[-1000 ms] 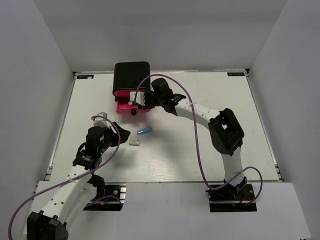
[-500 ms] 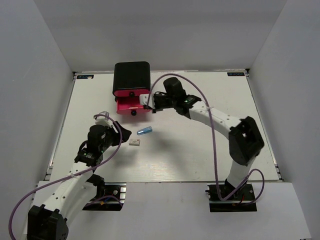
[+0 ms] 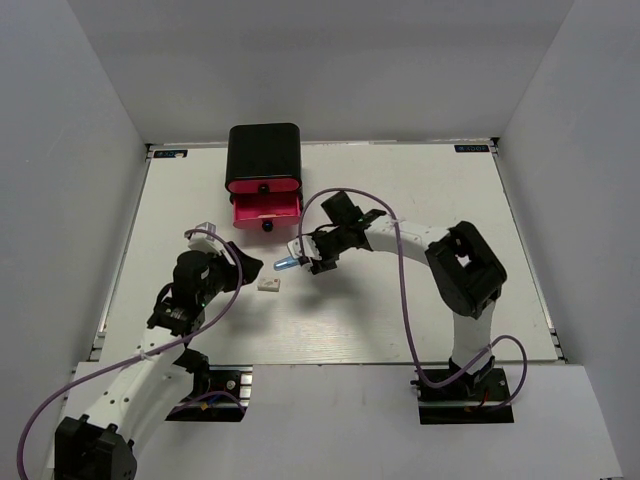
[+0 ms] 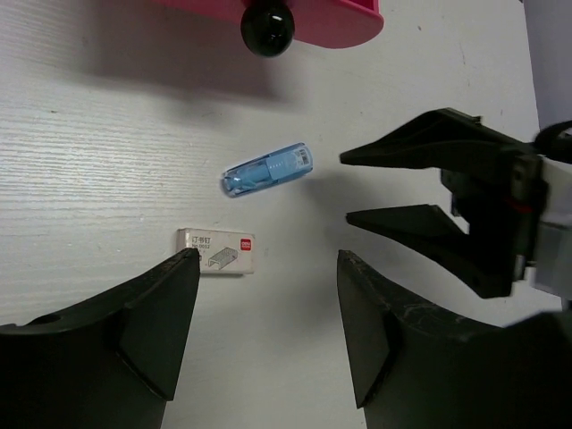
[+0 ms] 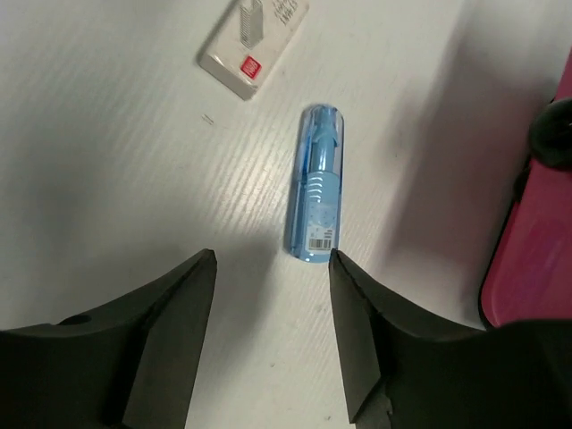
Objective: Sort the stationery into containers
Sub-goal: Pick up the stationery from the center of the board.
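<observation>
2 items lie loose on the table (image 3: 400,320).
The light blue pen (image 5: 315,183) lies flat just in front of a pulled-out pink drawer (image 3: 267,210) of the black box (image 3: 264,155), with the white block (image 5: 255,45) near it. The right gripper (image 5: 273,259) hovers over the pen, fingers spread and empty. The left gripper (image 4: 268,259), also spread and empty, sits near the block.

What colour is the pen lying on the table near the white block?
Light blue, see-through; the pen shows best in the right wrist view.
</observation>
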{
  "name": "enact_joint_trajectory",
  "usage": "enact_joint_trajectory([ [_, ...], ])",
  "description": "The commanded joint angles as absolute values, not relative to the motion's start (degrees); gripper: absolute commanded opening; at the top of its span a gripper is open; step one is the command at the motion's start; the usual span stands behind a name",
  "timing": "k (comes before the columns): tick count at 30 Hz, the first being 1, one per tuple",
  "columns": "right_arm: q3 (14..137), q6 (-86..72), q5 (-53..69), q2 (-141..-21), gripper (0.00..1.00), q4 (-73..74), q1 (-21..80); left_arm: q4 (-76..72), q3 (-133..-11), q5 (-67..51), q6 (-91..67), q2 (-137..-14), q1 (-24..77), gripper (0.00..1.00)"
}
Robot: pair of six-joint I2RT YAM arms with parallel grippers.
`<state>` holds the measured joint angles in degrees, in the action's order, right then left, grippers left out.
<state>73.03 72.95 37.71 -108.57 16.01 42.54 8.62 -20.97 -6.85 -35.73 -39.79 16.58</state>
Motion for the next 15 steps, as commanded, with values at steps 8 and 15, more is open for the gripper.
enact_joint_trajectory([
  [8, 80.77, 71.45, 32.52, -116.45, 0.63, 13.01, 44.21, 9.67, -19.25, -5.98, -37.71, -36.12, 16.35, 0.74],
  [15, 84.46, 73.12, 32.17, -119.70, 0.63, 17.13, 44.73, 10.20, -19.25, -5.98, -38.23, -36.12, 16.35, 0.74],
])
